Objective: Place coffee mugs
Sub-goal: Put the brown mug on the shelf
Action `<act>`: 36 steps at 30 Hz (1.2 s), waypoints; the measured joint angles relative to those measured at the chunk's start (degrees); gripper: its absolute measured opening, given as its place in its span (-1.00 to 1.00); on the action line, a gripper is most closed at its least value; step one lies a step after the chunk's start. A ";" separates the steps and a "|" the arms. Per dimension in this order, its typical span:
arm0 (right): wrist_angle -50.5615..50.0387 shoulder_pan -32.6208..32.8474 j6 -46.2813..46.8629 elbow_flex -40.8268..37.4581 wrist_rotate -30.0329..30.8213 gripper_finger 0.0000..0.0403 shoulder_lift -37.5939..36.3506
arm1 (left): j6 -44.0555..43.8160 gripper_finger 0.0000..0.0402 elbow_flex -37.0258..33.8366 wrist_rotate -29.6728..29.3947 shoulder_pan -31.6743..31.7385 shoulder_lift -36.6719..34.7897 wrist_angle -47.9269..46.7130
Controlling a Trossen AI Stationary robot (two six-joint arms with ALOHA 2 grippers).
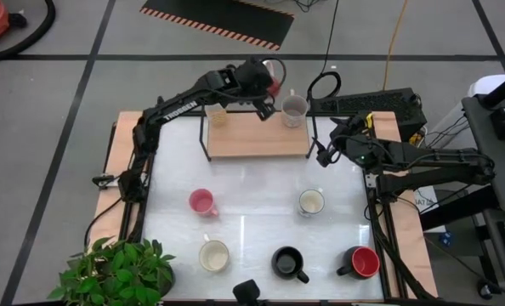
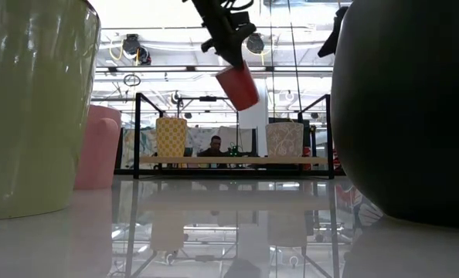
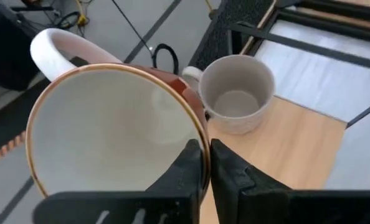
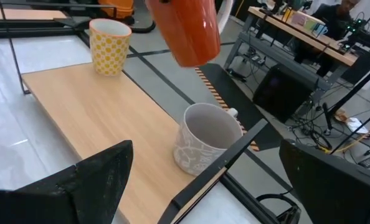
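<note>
Placement under way: we note left gripper (image 3: 205,163) pinching red mug (image 1: 274,77) rim above shelf (image 1: 257,136); lowering beside grey mug (image 1: 293,109) follows; right gripper (image 1: 325,154) open.

You've got a reddish mug (image 4: 186,28), white inside with a white handle. Shelf (image 1: 257,136) is light wood on a black frame, holding a yellow patterned mug (image 4: 109,37) and a grey mug (image 4: 204,140). On the white table (image 1: 252,234): pink mug (image 1: 202,202), two cream mugs (image 1: 214,255), black mug (image 1: 287,262), red-and-black mug (image 1: 362,262).

overhead, table-level, two close wrist views
</note>
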 joint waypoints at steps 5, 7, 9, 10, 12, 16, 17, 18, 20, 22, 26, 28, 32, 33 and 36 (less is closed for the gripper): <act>-0.19 0.02 1.07 0.00 -0.08 0.95 -0.36 | -1.24 -0.85 -0.22 2.15 0.15 2.90 -0.66; -0.40 0.02 1.83 0.00 -0.08 0.95 -0.56 | -2.44 -0.84 -0.22 2.29 0.40 3.73 -0.71; -0.94 0.02 2.51 0.00 -0.11 0.95 -0.88 | -3.30 -0.84 -0.16 2.70 0.89 4.31 -0.27; -1.17 0.02 2.78 0.00 -0.11 0.95 -0.95 | -3.48 -0.83 -0.08 3.00 1.09 4.59 0.03; -1.51 0.02 2.95 0.00 -0.13 0.95 -1.18 | -3.95 -0.83 -0.07 3.89 1.50 5.46 0.04; -2.63 0.02 3.74 0.00 -0.82 0.95 -1.33 | -4.72 -0.82 -0.20 4.86 1.30 6.85 -1.34; -2.67 0.02 3.97 0.00 -1.38 0.95 -1.33 | -4.77 -0.82 -0.20 5.19 1.23 6.92 -1.10; -2.64 0.02 4.05 0.00 -1.43 0.95 -1.33 | -4.80 -0.82 -0.19 5.47 1.18 6.91 -1.20; -2.69 0.02 4.26 0.00 -1.48 0.95 -1.36 | -4.84 -0.82 -0.16 5.67 1.30 7.05 -1.60; -2.77 0.02 4.46 0.00 -1.48 0.95 -1.36 | -4.83 -0.82 -0.09 5.51 1.39 7.44 -1.85; -2.78 0.02 4.47 0.00 -1.48 0.95 -1.36 | -4.86 -0.82 -0.11 6.11 1.34 7.70 -2.73; -2.75 0.02 4.47 0.00 -1.48 0.95 -1.36 | -4.82 -0.82 -0.11 6.32 1.20 7.68 -2.36; -2.60 0.02 4.49 0.00 -1.48 0.95 -1.36 | -4.64 -0.82 -0.11 6.48 1.32 7.68 -2.69; -2.62 0.02 4.49 0.00 -1.48 0.95 -1.36 | -4.64 -0.82 -0.11 6.28 1.35 7.68 -2.76; -2.60 0.02 4.49 0.00 -1.48 0.95 -1.36 | -4.60 -0.82 -0.11 6.18 1.42 7.93 -2.78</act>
